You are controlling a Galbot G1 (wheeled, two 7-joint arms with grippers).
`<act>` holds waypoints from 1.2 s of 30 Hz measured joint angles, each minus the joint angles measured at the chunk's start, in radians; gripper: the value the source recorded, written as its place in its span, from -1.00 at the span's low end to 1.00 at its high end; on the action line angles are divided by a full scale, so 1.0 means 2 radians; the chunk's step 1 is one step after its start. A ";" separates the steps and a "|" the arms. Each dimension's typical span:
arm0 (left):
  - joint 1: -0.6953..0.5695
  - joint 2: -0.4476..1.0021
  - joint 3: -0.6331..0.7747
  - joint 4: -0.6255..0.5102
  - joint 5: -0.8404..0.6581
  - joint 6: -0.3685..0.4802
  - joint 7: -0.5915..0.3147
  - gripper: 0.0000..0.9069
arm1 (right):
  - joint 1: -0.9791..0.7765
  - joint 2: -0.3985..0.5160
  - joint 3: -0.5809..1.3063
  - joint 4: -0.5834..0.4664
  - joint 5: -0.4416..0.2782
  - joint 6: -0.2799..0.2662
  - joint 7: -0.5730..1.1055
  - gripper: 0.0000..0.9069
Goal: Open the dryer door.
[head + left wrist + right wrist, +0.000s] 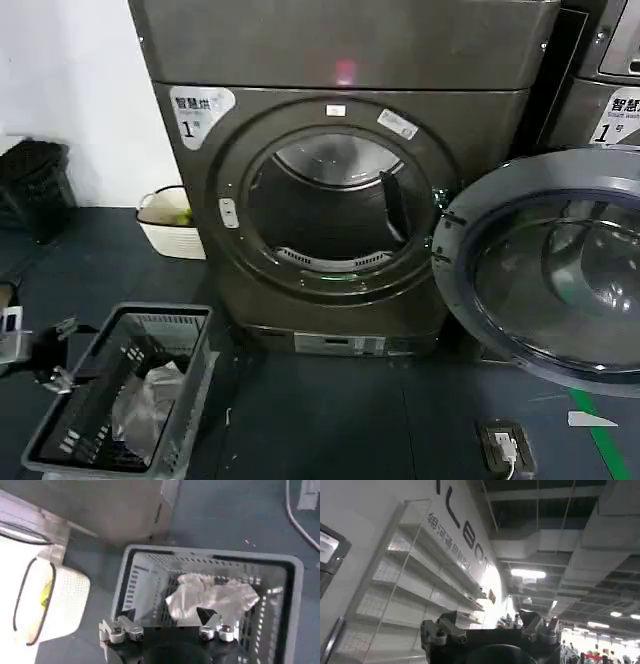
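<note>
The bronze-grey dryer (340, 60) stands ahead with its round drum opening (325, 200) uncovered. The dryer door (560, 270) is swung wide to the right, its grey inner face and dark glass turned toward me. My left gripper (60, 352) hangs low at the far left, beside a grey basket, well away from the door. In the left wrist view that gripper (167, 617) is open above the basket (297, 595), nothing between its fingers. My right gripper (492, 620) is open too, aimed up at ceiling lights and wall shelves.
The grey slatted basket (195, 385) on the floor at front left holds a pale crumpled cloth (210, 597). A white basket (170, 220) sits left of the dryer, a black bin (35, 185) farther left. A second machine (610, 90) stands right. A floor socket (505, 445) lies front right.
</note>
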 joint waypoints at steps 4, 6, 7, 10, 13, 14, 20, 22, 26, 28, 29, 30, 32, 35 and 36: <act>0.005 0.000 0.000 0.011 0.014 -0.006 0.010 1.00 | 0.001 0.003 -0.002 0.003 0.000 0.000 -0.001 1.00; 0.006 0.000 0.000 0.015 0.023 -0.005 0.016 1.00 | 0.000 0.005 -0.002 0.004 0.000 0.001 -0.001 1.00; 0.006 0.000 0.000 0.015 0.028 -0.003 0.020 1.00 | -0.001 0.006 -0.002 0.004 0.000 0.001 -0.001 1.00; 0.007 0.000 0.000 0.015 0.037 0.001 0.024 1.00 | -0.004 0.007 -0.001 0.004 0.000 0.002 -0.003 1.00; 0.010 0.002 0.000 0.016 0.037 -0.009 0.025 1.00 | -0.004 0.007 0.000 0.004 0.001 0.004 -0.002 1.00; 0.012 0.003 0.000 0.018 0.038 -0.012 0.027 1.00 | -0.004 0.007 0.001 0.003 0.001 0.004 -0.002 1.00; 0.013 0.004 -0.001 0.031 0.047 -0.020 0.028 1.00 | -0.003 0.010 0.002 0.003 0.000 0.004 -0.004 1.00; 0.011 0.003 -0.001 0.034 0.048 -0.031 0.041 1.00 | -0.002 0.010 0.002 0.003 0.000 0.004 0.000 1.00; 0.008 0.001 0.002 0.035 0.052 -0.037 0.047 1.00 | -0.002 0.010 0.004 0.003 0.000 0.006 0.002 1.00; 0.008 -0.001 0.001 0.037 0.055 -0.036 0.047 1.00 | -0.002 0.010 0.005 0.003 0.000 0.006 0.002 1.00; 0.009 -0.001 0.001 0.037 0.056 -0.036 0.048 1.00 | -0.002 0.010 0.005 0.003 0.000 0.006 0.002 1.00; 0.009 -0.001 0.001 0.037 0.058 -0.036 0.048 1.00 | -0.003 0.010 0.006 0.003 0.001 0.006 0.002 1.00; 0.009 0.000 0.001 0.037 0.061 -0.036 0.051 1.00 | -0.003 0.010 0.008 0.002 0.001 0.006 0.002 1.00; 0.009 0.002 0.001 0.037 0.062 -0.036 0.050 1.00 | -0.004 0.012 0.008 0.001 0.001 0.007 0.002 1.00; 0.009 0.002 0.001 0.037 0.062 -0.036 0.050 1.00 | -0.003 0.013 0.007 0.001 0.001 0.007 0.002 1.00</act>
